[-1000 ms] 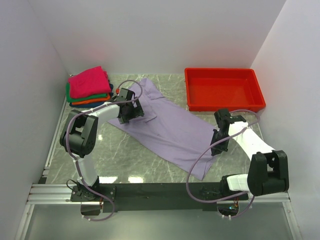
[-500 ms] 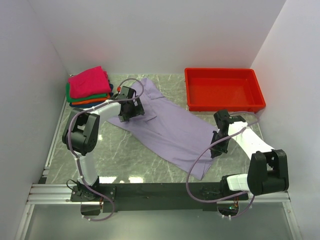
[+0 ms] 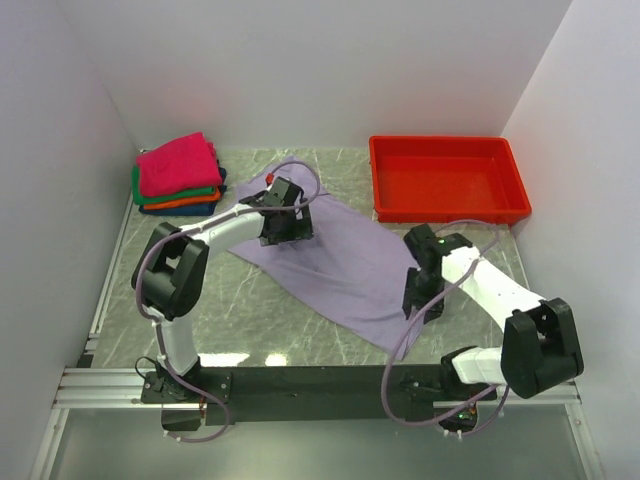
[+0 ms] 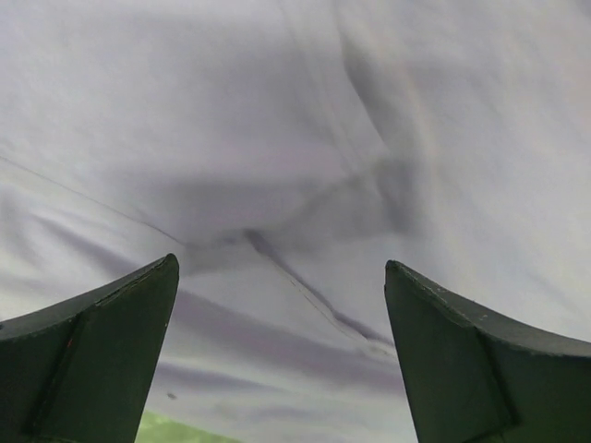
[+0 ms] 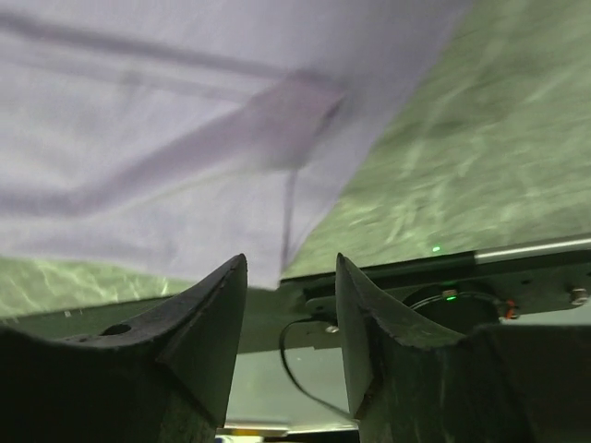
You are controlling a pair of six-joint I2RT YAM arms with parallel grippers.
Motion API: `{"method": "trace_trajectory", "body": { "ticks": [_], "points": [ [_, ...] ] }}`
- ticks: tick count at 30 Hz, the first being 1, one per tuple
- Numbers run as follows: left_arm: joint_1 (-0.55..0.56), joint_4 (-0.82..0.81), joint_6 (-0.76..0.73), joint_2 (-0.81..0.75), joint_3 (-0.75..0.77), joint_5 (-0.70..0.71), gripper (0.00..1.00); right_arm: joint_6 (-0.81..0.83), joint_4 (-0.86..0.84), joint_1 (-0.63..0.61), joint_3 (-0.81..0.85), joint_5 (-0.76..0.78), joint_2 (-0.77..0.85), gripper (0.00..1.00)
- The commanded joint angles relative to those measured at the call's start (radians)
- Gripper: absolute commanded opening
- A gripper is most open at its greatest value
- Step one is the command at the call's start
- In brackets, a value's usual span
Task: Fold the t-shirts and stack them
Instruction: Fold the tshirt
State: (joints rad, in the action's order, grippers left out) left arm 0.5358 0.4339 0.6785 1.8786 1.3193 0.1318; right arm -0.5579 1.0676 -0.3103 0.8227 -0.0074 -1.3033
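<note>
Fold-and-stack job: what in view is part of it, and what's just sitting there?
Part of the job:
- pale lavender cloth t-shirt, spread out, not yet folded
- folded stack of cloth shirts: magenta-pink on top, then green, orange, dark blue

Just lying about:
- red plastic rectangular tray, back right

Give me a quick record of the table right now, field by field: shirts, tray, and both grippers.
lavender t-shirt: spread out unfolded, mid-table
folded stack: far left corner, pink on top, green, orange, dark blue below
red tray: far right corner
left gripper: open, above the shirt's far part
right gripper: open, at the shirt's near right edge, gripping nothing
</note>
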Motion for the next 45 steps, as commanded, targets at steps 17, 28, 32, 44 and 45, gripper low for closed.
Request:
{"method": "trace_trajectory", "body": {
  "ticks": [17,28,32,44,45],
  "points": [
    [0.003,-0.011,0.012,-0.073,-0.095,-0.024,0.99,-0.336,-0.092,-0.286,-0.181,-0.102,0.211,0.39],
    [0.003,-0.006,-0.026,-0.122,-0.118,-0.043,0.99,-0.421,-0.132,-0.32,-0.241,-0.051,0.197,0.37],
    [0.001,-0.011,-0.042,-0.122,-0.121,-0.047,0.99,-0.445,-0.121,-0.328,-0.25,-0.025,0.214,0.38],
    [0.001,-0.038,-0.04,-0.139,-0.143,-0.067,0.99,-0.478,-0.161,-0.335,-0.304,0.003,0.228,0.38],
    [0.001,-0.038,-0.042,-0.141,-0.143,-0.067,0.99,-0.476,-0.164,-0.337,-0.303,0.003,0.226,0.38]
  ]
}}
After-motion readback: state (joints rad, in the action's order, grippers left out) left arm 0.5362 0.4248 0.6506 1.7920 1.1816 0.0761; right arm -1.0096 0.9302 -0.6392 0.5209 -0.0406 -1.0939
